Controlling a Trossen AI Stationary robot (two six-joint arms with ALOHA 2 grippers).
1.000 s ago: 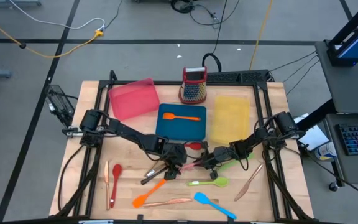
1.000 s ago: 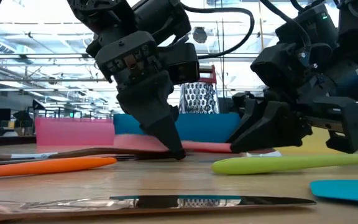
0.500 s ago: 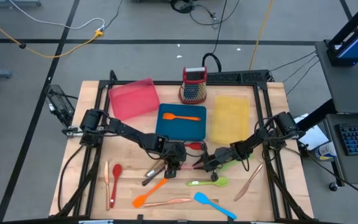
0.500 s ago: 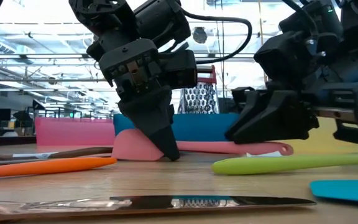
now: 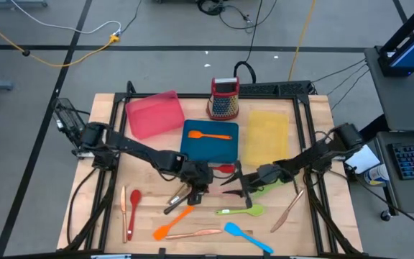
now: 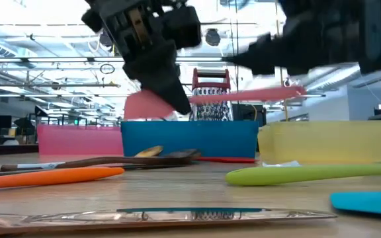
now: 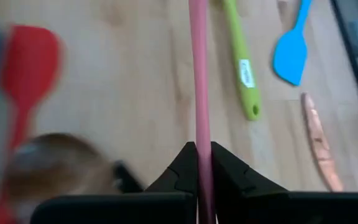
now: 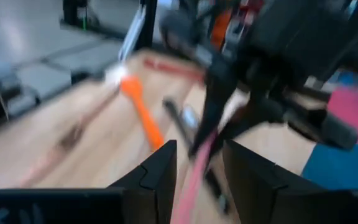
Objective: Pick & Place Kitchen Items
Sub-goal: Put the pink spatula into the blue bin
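Left tool [image 7: 199,163] clamped on the pink spatula [image 6: 243,95], held level above the worktop [image 5: 149,223]; right tool [image 8: 197,163] spread open above its handle.

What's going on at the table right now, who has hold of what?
The left end effector is shut on the pink spatula and holds it in the air in front of the blue tray. The right end effector is open above the spatula's handle, so this looks like a handover between the arms. An orange utensil already lies in the blue tray; the green spoon, blue spatula and others remain on the table.
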